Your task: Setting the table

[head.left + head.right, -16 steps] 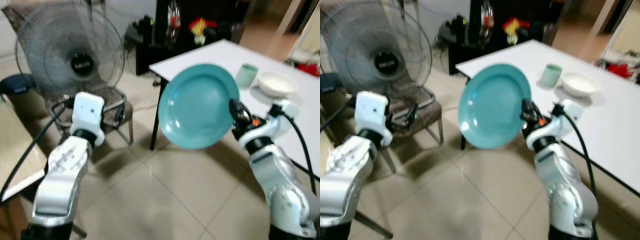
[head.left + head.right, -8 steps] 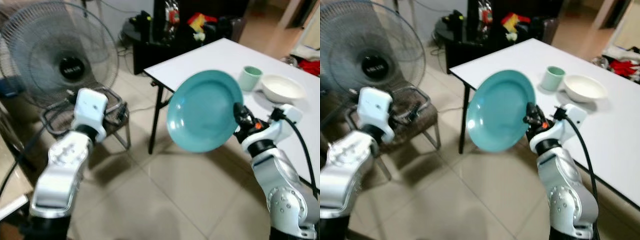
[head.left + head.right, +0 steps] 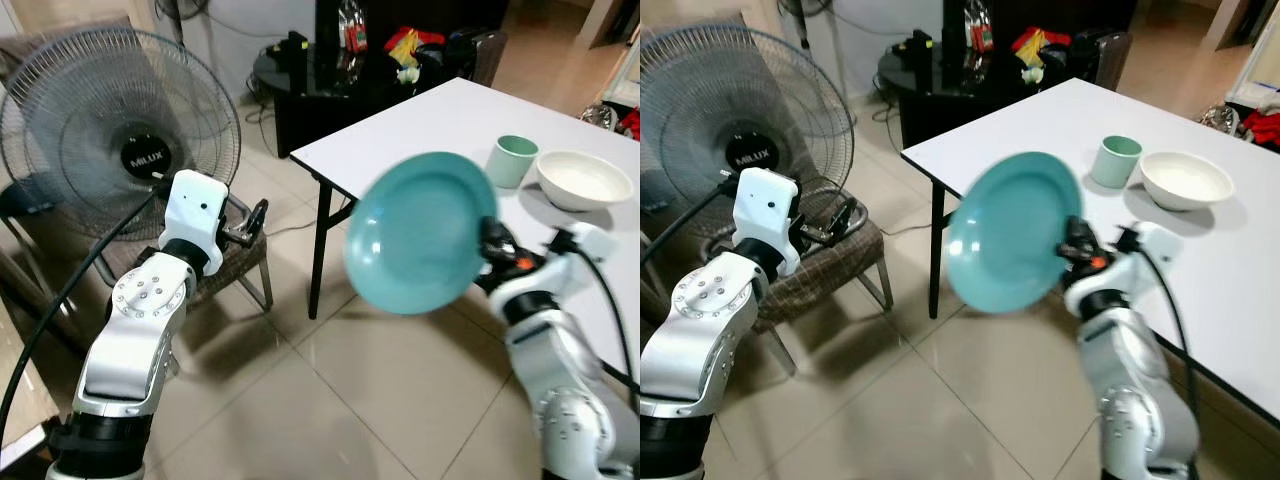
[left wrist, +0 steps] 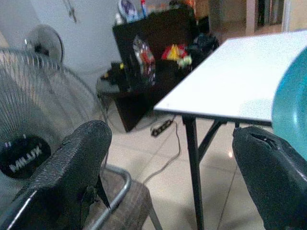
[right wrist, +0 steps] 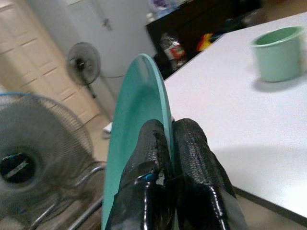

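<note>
Right gripper [image 5: 165,143] is pinched on the rim of the teal plate [image 3: 420,232], one finger on each face. Plate is held up on edge, nearly vertical, concave face toward the robot's left, in the air in front of the counter's near corner, above the tiled floor [image 3: 300,400]; it is not touching the counter [image 3: 440,120].

On the white counter, well beyond the plate: pale green cup [image 3: 513,160] standing upright, white bowl [image 3: 584,179] just beside it, on the side away from the plate. The right wrist view has the same cup [image 5: 279,52] on the counter past the plate's edge.

Left gripper [image 4: 172,177] is raised at chest height and holding nothing, fingers [image 4: 72,163] spread wide apart. It points out over the floor toward the counter's leg, and the plate's edge [image 4: 291,110] shows at the side of that view.

On the robot's left: standing fan [image 3: 120,130] with a dark hub, and just in front of it a chair [image 3: 235,265] with a metal frame and brown seat. A dark cabinet [image 3: 390,50] with clutter stands behind the counter.
</note>
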{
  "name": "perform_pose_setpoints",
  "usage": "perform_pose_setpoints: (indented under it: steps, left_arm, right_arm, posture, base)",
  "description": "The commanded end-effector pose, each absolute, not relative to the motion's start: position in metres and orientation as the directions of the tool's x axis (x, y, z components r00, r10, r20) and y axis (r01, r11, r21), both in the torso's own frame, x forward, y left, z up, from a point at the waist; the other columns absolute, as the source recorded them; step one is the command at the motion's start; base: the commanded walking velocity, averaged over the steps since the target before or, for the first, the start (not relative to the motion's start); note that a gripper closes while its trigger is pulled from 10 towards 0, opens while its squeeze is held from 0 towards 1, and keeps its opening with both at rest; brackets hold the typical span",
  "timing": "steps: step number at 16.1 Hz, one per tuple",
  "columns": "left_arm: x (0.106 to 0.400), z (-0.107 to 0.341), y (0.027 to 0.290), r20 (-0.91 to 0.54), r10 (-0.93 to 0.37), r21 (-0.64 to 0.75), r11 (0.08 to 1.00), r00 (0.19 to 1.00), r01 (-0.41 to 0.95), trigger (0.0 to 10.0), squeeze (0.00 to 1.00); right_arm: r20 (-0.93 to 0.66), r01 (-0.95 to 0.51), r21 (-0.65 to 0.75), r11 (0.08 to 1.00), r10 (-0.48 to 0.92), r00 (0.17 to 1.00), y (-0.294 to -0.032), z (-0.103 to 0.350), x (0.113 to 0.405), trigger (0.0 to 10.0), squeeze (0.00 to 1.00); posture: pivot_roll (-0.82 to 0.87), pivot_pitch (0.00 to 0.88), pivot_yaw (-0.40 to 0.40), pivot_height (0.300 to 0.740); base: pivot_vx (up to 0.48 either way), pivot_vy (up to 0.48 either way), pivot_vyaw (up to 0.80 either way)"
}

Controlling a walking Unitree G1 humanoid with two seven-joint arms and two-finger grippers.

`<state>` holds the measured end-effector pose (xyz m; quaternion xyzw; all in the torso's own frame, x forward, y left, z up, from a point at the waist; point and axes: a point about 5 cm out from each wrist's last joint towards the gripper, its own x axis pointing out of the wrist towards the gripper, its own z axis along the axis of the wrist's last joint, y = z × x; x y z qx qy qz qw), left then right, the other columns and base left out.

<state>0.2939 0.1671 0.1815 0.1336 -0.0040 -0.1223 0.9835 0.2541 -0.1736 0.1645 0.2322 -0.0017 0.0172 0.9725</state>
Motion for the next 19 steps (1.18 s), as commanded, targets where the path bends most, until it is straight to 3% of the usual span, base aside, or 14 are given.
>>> perform_pose_setpoints:
  steps: [1, 5, 16, 19]
  left_arm:
    - [0.295, 0.183, 0.164, -0.014, -0.251, 0.26, 0.934, 0.968, 0.245, 10.0, 0.0]
    - [0.292, 0.18, 0.162, -0.02, -0.26, 0.254, 0.932, 0.965, 0.257, 10.0, 0.0]
    - [0.288, 0.179, 0.166, -0.019, -0.242, 0.253, 0.938, 0.97, 0.239, 10.0, 0.0]
    - [0.288, 0.179, 0.168, -0.017, -0.245, 0.256, 0.936, 0.969, 0.241, 10.0, 0.0]
  right_arm:
    - [0.073, -0.055, 0.431, 0.901, 0.026, 0.997, -0.176, 0.177, 0.254, 10.0, 0.0]
    - [0.077, -0.075, 0.42, 0.904, 0.046, 0.996, -0.174, 0.179, 0.254, 10.0, 0.0]
    - [0.075, -0.113, 0.403, 0.908, 0.091, 0.993, -0.168, 0.178, 0.259, 10.0, 0.0]
    - [0.073, -0.123, 0.406, 0.905, 0.102, 0.992, -0.165, 0.177, 0.259, 10.0, 0.0]
  posture:
    - [0.01, 0.0, 0.008, 0.74]
    - [0.01, 0.0, 0.004, 0.74]
    - [0.03, 0.0, -0.018, 0.74]
    - [0.04, 0.0, -0.023, 0.74]
  base:
    - [0.277, 0.0, 0.0]
    - [0.276, 0.0, -0.53]
    - [0.278, 0.0, 0.0]
    - [0.276, 0.0, -0.67]
